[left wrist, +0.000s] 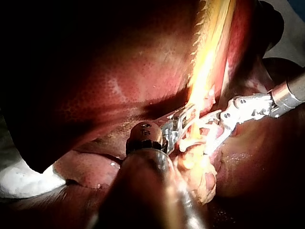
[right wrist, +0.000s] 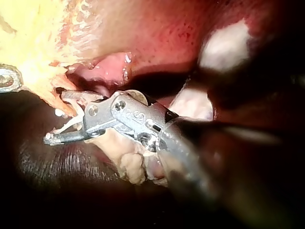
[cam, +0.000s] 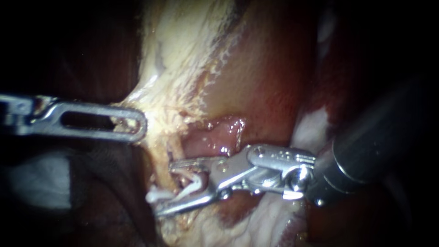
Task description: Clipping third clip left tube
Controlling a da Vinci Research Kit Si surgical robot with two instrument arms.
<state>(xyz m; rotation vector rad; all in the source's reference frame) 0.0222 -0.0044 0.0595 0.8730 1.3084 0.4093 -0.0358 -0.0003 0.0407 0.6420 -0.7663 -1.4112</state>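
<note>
Clip (cam: 188,184) and tube (cam: 162,151) met in the endoscope view at the tip of my right instrument (cam: 165,188). Its jaws stood wide apart with the white clip seated between them, one leg along each jaw, so they were holding the clip. The pale tube ran down from the yellow tissue (cam: 183,59) and passed through the gap, inside the clip's open legs. My left instrument (cam: 139,126) came in flat-on, its tip lying on the edge of the yellow tissue, which drew to a point there. Whether it held that tissue I could not tell.

The left wrist view looked along my left instrument (left wrist: 178,124) toward the other. In it the two tips looked close together, though the endoscope showed them apart along the bright yellow strand (left wrist: 200,81). My right instrument (left wrist: 204,136) reached in across it, spread around the strand.

The right wrist view gave the side of my right instrument (right wrist: 55,117), with the clip (right wrist: 66,125) showing white in the gap. Here too I saw a lumpy pale mass (right wrist: 128,162) hanging under the instrument. My left instrument (right wrist: 7,78) showed as a sliver of metal against the yellow tissue (right wrist: 33,38).
</note>
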